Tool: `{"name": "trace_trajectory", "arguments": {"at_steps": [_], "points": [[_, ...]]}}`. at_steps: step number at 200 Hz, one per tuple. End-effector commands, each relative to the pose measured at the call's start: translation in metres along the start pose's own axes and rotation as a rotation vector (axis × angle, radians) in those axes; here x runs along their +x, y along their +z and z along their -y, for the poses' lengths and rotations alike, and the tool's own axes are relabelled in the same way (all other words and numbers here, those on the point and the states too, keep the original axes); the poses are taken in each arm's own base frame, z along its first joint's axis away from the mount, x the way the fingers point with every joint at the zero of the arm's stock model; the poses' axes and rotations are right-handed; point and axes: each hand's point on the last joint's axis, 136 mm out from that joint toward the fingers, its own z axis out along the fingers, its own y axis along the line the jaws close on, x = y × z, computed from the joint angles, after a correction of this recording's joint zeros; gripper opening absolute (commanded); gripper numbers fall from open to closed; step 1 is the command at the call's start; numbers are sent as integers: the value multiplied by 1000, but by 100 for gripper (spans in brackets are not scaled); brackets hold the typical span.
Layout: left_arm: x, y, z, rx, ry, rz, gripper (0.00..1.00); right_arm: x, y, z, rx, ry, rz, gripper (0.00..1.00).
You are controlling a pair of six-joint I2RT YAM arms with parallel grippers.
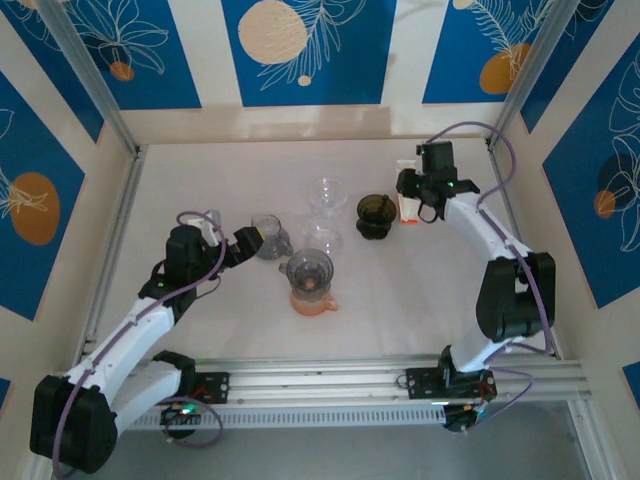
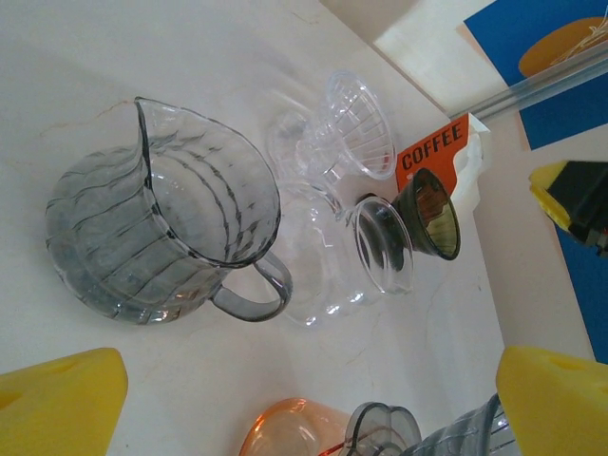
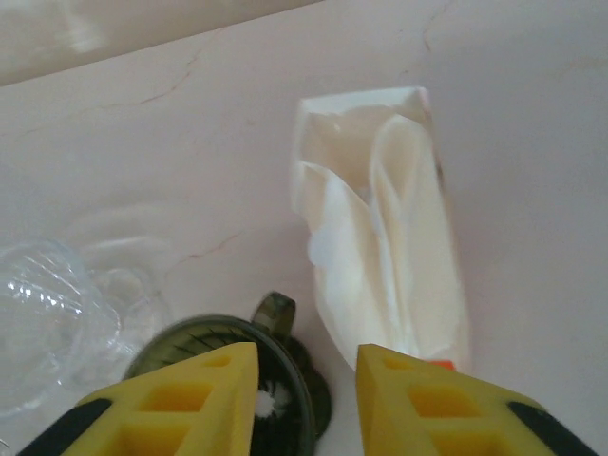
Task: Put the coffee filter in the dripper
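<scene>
The coffee filter pack (image 3: pixel 380 237) lies just right of the dark dripper (image 1: pixel 376 215), beneath the right gripper (image 3: pixel 306 366), whose fingers are spread over it, pinching nothing. Left of the dripper stand a clear dripper (image 2: pixel 356 123) and a grey pitcher (image 2: pixel 161 237), faced by the spread left gripper (image 2: pixel 309 385). The table (image 1: pixel 220 180) is white and the walls (image 1: pixel 300 50) are blue-patterned.

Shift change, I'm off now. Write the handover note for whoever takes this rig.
Left gripper: open, holding nothing, beside the grey pitcher.
Right gripper: open, holding nothing, fingers just above the filter pack.
The filter pack is at the far right of the table, next to the dark dripper. That dripper has no filter in it.
Done: nothing yet.
Left: pull one filter from the pack and seat it in the dripper.
</scene>
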Motion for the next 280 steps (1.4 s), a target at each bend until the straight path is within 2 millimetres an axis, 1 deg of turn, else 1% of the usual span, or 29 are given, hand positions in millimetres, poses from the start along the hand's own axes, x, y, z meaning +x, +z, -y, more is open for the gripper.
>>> {"name": "trace_trajectory", "arguments": {"at_steps": [1,14,28,46,65,109,131,161,236,280], "points": [[1,0,5,27,1,2,100,8,12,7,52,58,-81,30],[1,0,4,24,1,1,100,5,20,1,40,44,-88,29],[2,0,4,21,2,-1,100,1,26,2,76,30,-100,28],[1,0,5,22,5,-1,100,0,32,13,151,51,-122,23],[1,1,4,18,4,-2,100,0,35,24,196,87,-132,21],[2,3,2,16,2,-5,100,-1,40,36,252,156,-133,21],[2,3,3,18,2,-9,100,-3,43,37,262,173,-130,22],[2,3,2,16,1,-6,100,-2,47,42,290,196,-135,24],[3,4,1,14,3,-10,100,-11,52,39,283,226,-98,25],[4,5,0,11,3,-12,100,-8,58,44,306,236,-114,25]]}}
